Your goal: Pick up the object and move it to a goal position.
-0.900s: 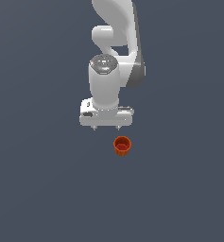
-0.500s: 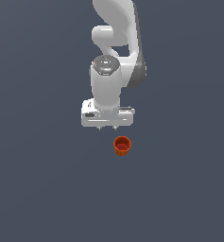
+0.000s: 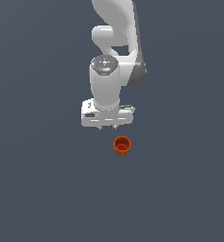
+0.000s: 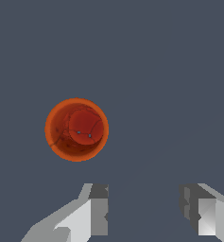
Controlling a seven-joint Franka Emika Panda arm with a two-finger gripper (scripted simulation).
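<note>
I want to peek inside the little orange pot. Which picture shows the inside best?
The wrist view. It looks straight down into the orange pot, so you see its round rim and the bottom inside. The exterior view shows the pot small and from above at a slant: ribbed wall and rim, and much of the inside.

Hardly moved toward the orange-red pot (image 3: 122, 145) since earlier; fingers (image 3: 100, 127) now nearer each other.
</note>
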